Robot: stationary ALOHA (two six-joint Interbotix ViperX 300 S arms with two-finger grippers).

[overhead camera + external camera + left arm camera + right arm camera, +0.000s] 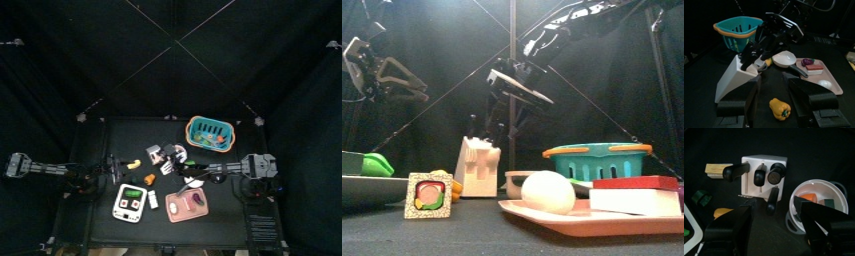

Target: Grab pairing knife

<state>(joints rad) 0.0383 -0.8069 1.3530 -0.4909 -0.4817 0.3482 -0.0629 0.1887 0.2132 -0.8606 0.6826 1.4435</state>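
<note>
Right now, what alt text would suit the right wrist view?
The open right gripper hangs over a white knife block with black handles sticking out of it. A white bowl sits beside the block.

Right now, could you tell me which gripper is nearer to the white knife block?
Right. The right gripper is reaching down over the knife block, jaws open above its black handles. The left gripper hangs back from the block, a yellow pepper below it.
</note>
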